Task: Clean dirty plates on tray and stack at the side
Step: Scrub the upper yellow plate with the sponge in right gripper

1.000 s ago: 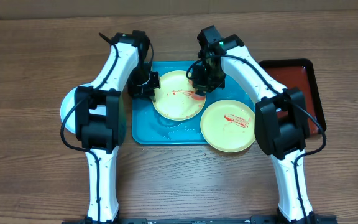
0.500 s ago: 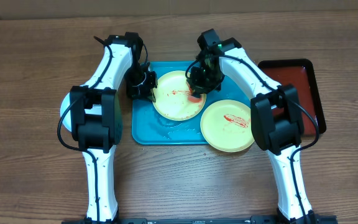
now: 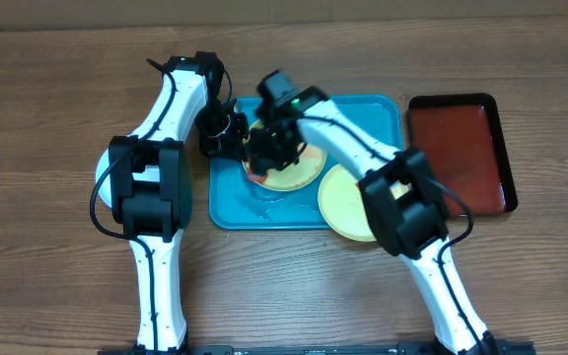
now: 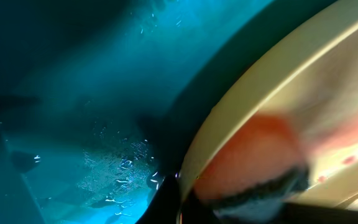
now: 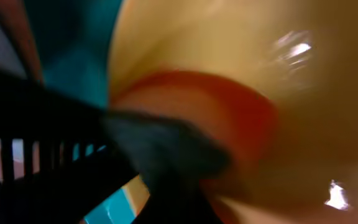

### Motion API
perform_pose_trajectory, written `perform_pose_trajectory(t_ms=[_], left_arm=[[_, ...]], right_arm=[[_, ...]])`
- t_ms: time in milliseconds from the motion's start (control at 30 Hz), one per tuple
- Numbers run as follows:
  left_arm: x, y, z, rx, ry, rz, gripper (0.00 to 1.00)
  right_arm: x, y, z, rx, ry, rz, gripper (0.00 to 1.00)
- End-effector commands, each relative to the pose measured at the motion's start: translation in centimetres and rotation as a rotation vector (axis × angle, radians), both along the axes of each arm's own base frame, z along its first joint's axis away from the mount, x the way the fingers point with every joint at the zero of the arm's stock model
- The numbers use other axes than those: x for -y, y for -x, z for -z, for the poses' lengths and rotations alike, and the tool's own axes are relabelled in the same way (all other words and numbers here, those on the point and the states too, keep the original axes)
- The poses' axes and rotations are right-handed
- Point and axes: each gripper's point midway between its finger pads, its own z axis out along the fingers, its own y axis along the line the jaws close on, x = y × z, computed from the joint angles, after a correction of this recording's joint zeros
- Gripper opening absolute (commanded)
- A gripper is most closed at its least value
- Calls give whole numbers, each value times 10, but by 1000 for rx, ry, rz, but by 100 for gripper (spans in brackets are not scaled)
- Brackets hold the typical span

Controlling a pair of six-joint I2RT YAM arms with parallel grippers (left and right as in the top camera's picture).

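Note:
A yellow-green plate [image 3: 301,170] with red smears lies on the turquoise tray [image 3: 368,113]. My left gripper [image 3: 230,138] is shut on that plate's left rim; the left wrist view shows the rim [image 4: 241,106] and my jaw [image 4: 182,202] over the wet tray [image 4: 73,93]. My right gripper [image 3: 267,153] is shut on an orange sponge with a dark pad [image 4: 253,155], pressed on the plate's left part; it is blurred in the right wrist view [image 5: 191,106]. A second yellow-green plate [image 3: 343,205] with a red smear overhangs the tray's front edge. A pale blue-white plate [image 3: 105,170] lies on the table at left, partly under my left arm.
A dark red, black-rimmed tray [image 3: 461,148] sits on the table just right of the turquoise tray. Both arms cross over the turquoise tray's back half. The tray's front left part is wet.
My right gripper has swept the sponge leftward across the plate, from its right side to its left side near the left gripper. The left gripper has stayed at the rim.

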Motion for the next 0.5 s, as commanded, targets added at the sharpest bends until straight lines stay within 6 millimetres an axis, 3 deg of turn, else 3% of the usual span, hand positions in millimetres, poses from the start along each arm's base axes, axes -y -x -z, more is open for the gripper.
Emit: perform_pose_trajectory(t_ms=[0,133,300,467], left_arm=[[23,-5,-11,33,109,15,4],[23,-5,-11,36,109,14,4],[23,-6,-11,37,109,14,4],[20,-6,-9,41,88,18,4]], right_arm=[[17,14,41,-101,79,17,4],[51,-3,40,-129,105,79,4],[109,-18,38,-114,237,129,4],[131,-20,35,-119,302,149,4]])
